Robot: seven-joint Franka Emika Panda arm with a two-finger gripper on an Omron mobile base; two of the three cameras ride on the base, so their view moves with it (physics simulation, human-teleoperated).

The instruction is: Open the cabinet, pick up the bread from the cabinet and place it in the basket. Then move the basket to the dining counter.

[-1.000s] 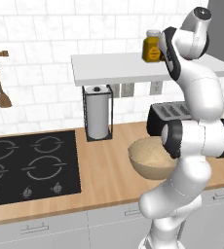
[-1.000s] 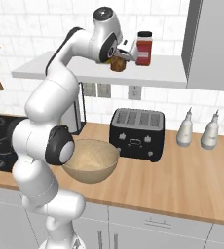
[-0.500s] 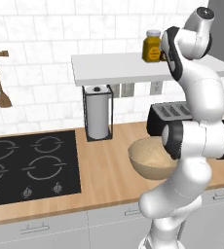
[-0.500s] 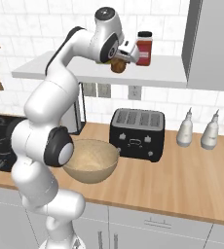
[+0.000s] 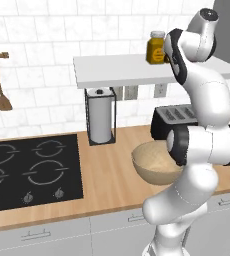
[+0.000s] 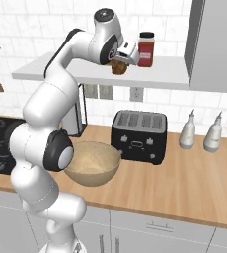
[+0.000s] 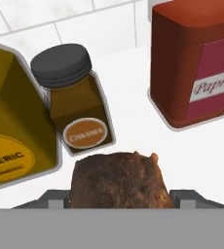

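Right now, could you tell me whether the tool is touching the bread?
Yes: in the hand view the bread sits between the tool's fingertips, touching them.

Black toaster [image 6: 137,136] on the wooden countertop [image 6: 194,183], two white bottles [image 6: 187,132] beside it, paper towel roll [image 5: 100,120] near the black stove [image 5: 29,170], yellow jar [image 7: 11,136], small brown spice jar [image 7: 77,104], red paprika jar [image 7: 196,63] on the white shelf [image 5: 117,70]

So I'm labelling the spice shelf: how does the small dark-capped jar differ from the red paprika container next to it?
In the hand view, the small jar is much narrower and shorter than the red paprika container. The small jar is brown with a dark grey ribbed cap and a round orange label; the paprika container is red with a squarish dark red label. The small jar stands beside the yellow container, the paprika container apart on the other side. Both stand on the white shelf, behind the bread.
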